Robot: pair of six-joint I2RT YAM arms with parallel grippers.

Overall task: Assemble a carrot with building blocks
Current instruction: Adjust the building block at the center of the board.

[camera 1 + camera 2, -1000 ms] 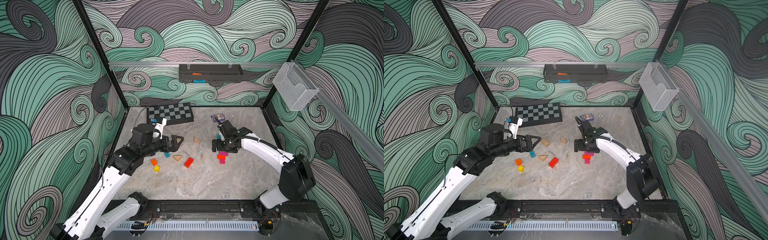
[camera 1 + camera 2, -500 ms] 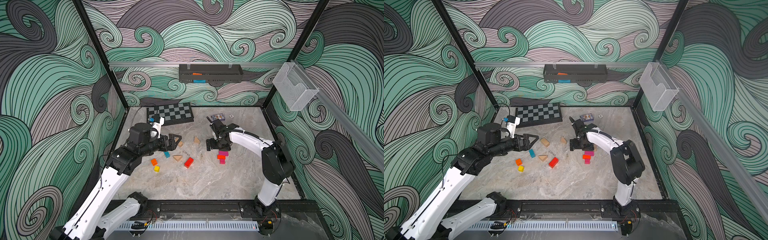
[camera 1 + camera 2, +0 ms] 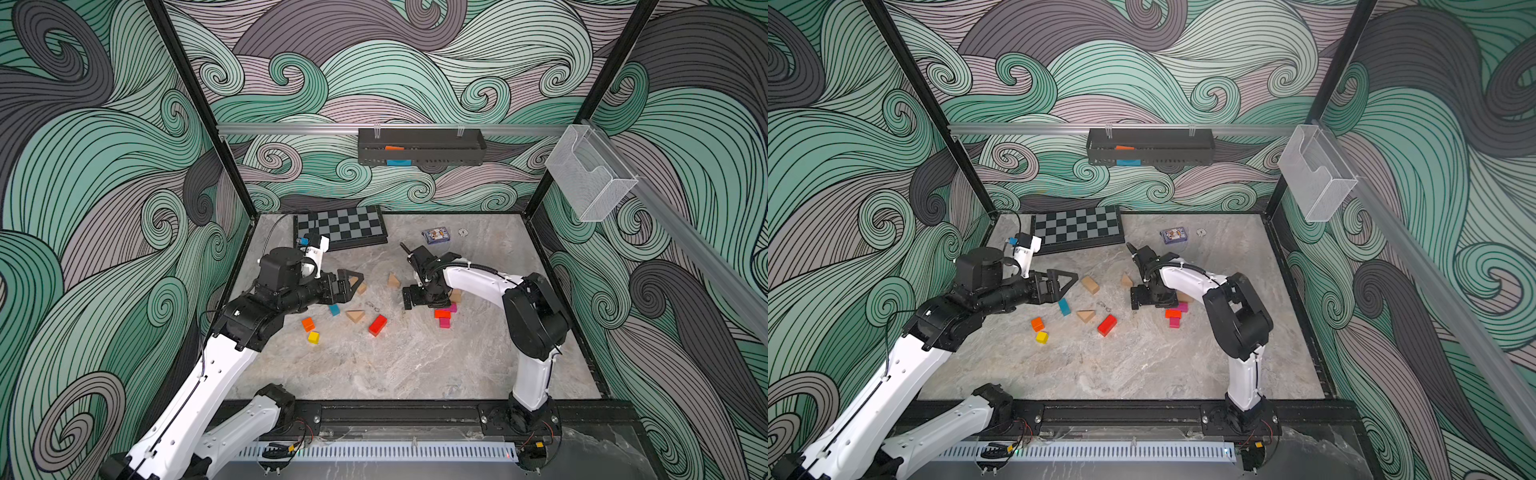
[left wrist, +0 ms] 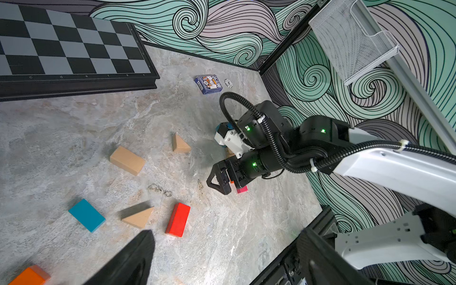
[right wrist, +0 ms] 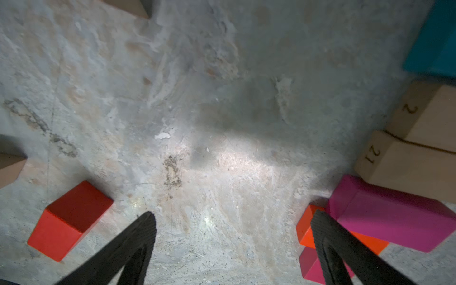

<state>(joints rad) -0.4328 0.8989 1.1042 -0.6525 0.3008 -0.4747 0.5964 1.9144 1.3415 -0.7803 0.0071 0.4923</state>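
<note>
Nearest on the worktop (image 3: pixel 415 365), a yellow cube (image 3: pixel 313 337), orange cube (image 3: pixel 308 323) and red bar (image 3: pixel 377 324) are scattered; further back, the left jaws are spread empty, the right jaws released beside stacked pink and orange blocks (image 3: pixel 444 316); a chequered board (image 3: pixel 340 226) is set farthest

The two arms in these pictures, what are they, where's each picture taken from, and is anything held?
They are two robot arms. Two pictures look down from overhead, nearly alike; two come from a camera on each wrist. On the marble table lie wooden blocks: a red block, a teal block, an orange cube, a tan wedge, pink blocks. A chequered board and a blue card box sit at the back. The left fingers and the right fingers are open, holding nothing.
</note>
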